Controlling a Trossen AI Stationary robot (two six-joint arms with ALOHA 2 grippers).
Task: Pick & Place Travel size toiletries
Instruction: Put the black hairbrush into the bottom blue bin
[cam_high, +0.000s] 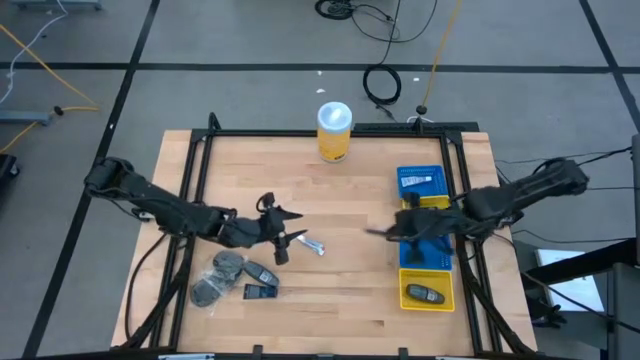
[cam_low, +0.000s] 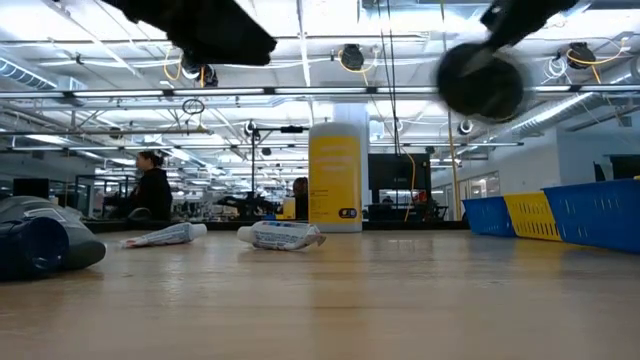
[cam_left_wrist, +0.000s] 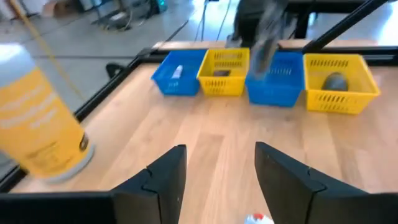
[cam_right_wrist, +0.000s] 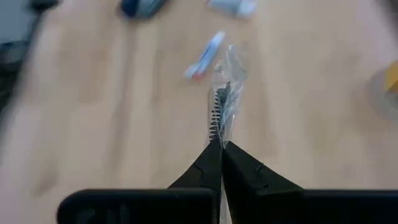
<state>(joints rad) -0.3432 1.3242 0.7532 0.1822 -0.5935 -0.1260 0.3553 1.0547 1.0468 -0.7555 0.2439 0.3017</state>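
Note:
My left gripper (cam_high: 283, 236) (cam_left_wrist: 217, 155) hangs open above the wood, just left of a white tube (cam_high: 313, 246) whose end shows below its fingers (cam_left_wrist: 256, 218). Dark oblong pieces and grey round jars (cam_high: 232, 277) lie near the front left. In the low view, two tubes (cam_low: 165, 235) (cam_low: 285, 236) lie flat on the table. My right gripper (cam_high: 388, 232) (cam_right_wrist: 219, 148) is raised left of the row of baskets and is shut on a small black bristled piece in clear wrap (cam_right_wrist: 222, 99). My right gripper pinches the near end of the clear wrap (cam_right_wrist: 217, 134) between its two shut fingers, which lie along the piece. The piece sticks out past the fingertips, lifted clear of the table.
A tall yellow canister with a white lid (cam_high: 334, 130) stands at the far edge. Blue and yellow baskets (cam_high: 428, 296) line the right side; some hold items. Bare wood lies between the two arms. A black frame edges the table. People show in the room beyond (cam_low: 150, 190).

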